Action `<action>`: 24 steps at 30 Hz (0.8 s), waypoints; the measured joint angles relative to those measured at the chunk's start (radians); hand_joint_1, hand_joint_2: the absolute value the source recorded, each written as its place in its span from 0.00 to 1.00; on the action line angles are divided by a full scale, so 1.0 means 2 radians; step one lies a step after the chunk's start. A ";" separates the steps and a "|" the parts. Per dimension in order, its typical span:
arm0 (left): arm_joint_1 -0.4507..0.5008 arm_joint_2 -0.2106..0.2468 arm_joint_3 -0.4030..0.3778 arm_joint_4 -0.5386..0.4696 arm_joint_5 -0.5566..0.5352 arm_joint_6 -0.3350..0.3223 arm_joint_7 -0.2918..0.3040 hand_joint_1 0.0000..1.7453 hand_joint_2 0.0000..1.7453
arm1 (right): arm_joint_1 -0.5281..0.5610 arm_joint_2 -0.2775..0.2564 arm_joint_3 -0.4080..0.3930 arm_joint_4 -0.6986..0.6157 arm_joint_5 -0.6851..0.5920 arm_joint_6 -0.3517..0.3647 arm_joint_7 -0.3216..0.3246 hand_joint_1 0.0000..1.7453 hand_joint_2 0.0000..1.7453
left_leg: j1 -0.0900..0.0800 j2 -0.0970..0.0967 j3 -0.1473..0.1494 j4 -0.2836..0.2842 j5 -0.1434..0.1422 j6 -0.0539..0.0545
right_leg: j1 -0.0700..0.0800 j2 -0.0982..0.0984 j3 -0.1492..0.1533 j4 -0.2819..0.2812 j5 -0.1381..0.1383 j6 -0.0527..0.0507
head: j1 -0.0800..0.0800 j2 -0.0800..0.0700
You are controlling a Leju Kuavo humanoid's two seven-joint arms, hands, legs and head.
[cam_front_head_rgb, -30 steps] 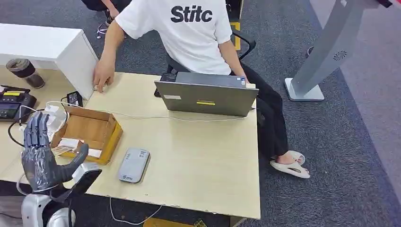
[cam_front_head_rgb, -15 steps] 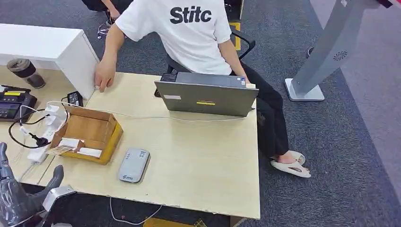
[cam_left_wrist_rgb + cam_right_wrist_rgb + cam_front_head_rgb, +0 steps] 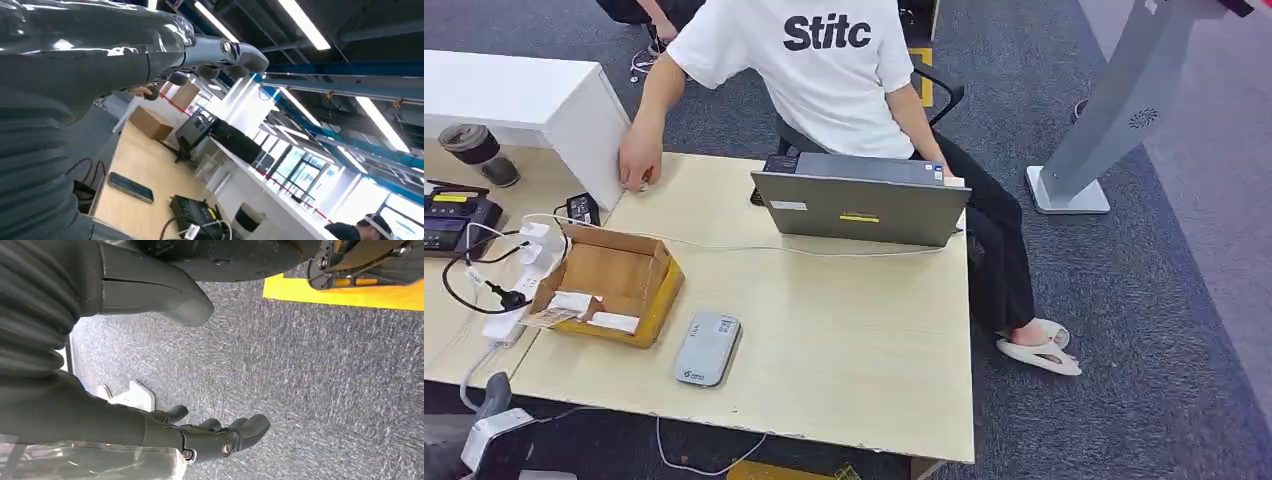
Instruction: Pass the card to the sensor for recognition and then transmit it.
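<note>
Plenty of bare table mid-right; cardboard box, grey reader and laptop crowd the rest.

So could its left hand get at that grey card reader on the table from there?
Probably yes. The left hand is raised at the table's near edge, and the grey card reader lies close by with bare tabletop around it. It must come down to it.

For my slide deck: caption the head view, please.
Cardboard box and grey card reader on the desk, person behind laptop.
</note>
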 joint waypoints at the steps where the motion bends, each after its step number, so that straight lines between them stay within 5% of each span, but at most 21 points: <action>1: 0.000 -0.003 0.004 0.000 0.000 0.000 -0.001 0.00 1.00 | 0.000 0.000 0.000 0.000 0.000 0.000 0.000 0.00 1.00 | 0.000 0.000 0.000 0.000 0.000 0.000 | 0.000 0.000 0.000 0.000 0.000 0.000 | 0.000 0.000; 11: 0.000 -0.012 0.018 -0.002 -0.001 -0.001 -0.001 0.00 1.00 | 0.000 0.000 -0.002 0.000 0.000 0.000 0.000 0.00 1.00 | 0.000 0.000 0.000 0.000 0.000 0.000 | 0.000 0.000 0.000 0.000 0.000 0.000 | 0.000 0.000; 15: -0.001 -0.014 0.035 -0.002 -0.034 -0.042 0.011 0.00 1.00 | 0.000 0.000 -0.003 0.000 -0.007 0.000 0.000 0.00 1.00 | 0.000 0.000 0.000 0.000 0.000 0.000 | 0.000 0.000 0.000 0.000 0.000 0.000 | 0.000 0.000; 24: -0.057 -0.017 0.189 0.046 -0.060 -0.142 -0.034 0.00 1.00 | 0.000 0.000 -0.003 0.000 -0.004 0.003 0.000 0.00 1.00 | 0.000 0.000 0.000 0.000 0.000 0.000 | 0.000 0.000 0.000 0.000 0.000 0.000 | 0.000 0.000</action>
